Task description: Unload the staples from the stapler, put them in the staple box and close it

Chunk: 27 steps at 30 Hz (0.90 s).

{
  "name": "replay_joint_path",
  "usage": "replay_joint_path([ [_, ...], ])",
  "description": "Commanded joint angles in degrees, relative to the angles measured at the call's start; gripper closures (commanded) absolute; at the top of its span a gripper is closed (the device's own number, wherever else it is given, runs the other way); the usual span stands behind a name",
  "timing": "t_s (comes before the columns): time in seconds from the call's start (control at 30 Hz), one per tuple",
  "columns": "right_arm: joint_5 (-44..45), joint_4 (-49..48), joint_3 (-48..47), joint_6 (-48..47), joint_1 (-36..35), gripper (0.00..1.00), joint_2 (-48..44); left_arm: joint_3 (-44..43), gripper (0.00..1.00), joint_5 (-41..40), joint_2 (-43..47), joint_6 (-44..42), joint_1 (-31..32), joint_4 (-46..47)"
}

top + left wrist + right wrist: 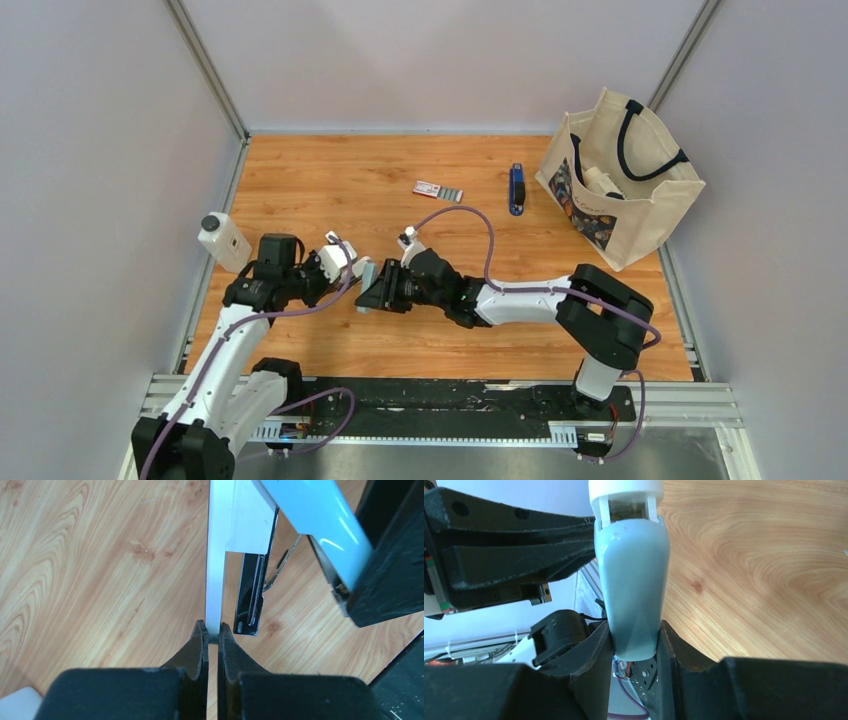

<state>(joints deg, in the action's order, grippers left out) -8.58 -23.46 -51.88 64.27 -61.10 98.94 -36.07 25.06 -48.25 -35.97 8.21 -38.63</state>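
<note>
The stapler (366, 272) hung open, left of centre, with the left tool (213, 630) clenched on its white base and the right tool (636, 637) grasping its pale-blue lid. Staples (452, 194) lay on the bench (330, 180), upper centre. Whether more sat inside, I could not tell.

Left tool (212, 630) and right tool (634, 636) face each other closely — both seemingly clamped.

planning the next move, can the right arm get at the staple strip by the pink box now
Probably not yet: the right gripper is shut on the pale-blue stapler, which the left gripper also clamps. Nothing covers the staples themselves.
</note>
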Motion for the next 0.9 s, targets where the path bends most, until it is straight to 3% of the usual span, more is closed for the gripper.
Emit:
replay_joint_path([
  [0.0,4.01,3.42,1.52,-3.80,1.07,1.00,-3.22,0.92,1.00,-6.16,0.26,-4.46,-0.56,0.75],
  [0.43,0.76,12.83,-2.35,-23.13,1.16,1.00,-0.94,7.77,1.00,-13.72,4.65,-15.79,-0.47,5.75],
  [0.87,0.31,11.95,-4.02,-24.37,1.86,1.00,0.64,15.06,1.00,-19.87,7.90,-25.63,4.97,10.94],
])
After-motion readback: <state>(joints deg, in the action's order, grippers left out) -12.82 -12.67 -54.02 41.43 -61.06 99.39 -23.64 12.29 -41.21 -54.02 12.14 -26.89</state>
